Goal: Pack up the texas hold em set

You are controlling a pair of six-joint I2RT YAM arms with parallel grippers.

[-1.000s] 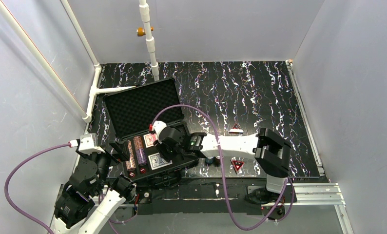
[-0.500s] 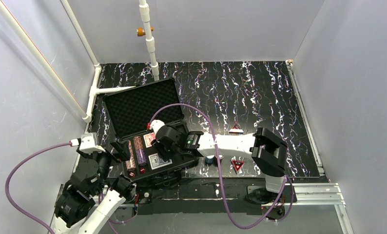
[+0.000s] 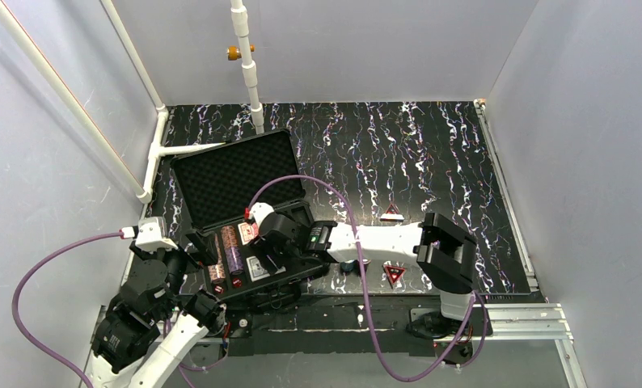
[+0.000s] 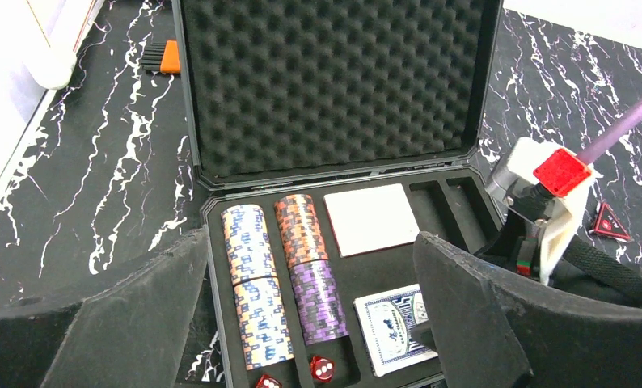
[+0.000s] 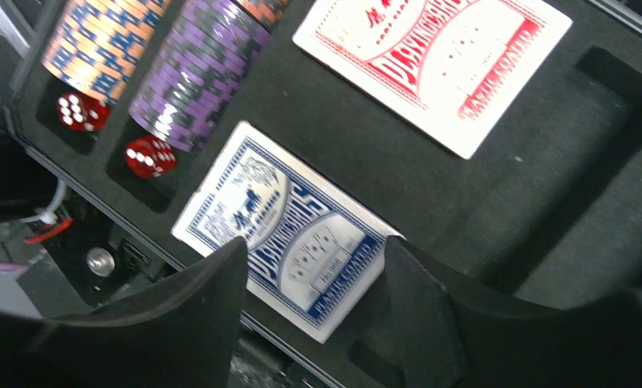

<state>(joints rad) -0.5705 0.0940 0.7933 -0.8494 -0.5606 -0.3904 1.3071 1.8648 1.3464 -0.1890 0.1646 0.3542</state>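
Curved lettering on the red deck and blue deck is too blurred to read.

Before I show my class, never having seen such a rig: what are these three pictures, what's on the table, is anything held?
Two robot arms with two-finger grippers are packing a poker set. One picture looks down from above; the other two come from wrist cameras. On the table lies an open case holding chips, dice, a red deck and a blue deck. Two red triangles lie outside it. The left gripper is open by the case; the right gripper is open over the blue deck. Nothing is held.
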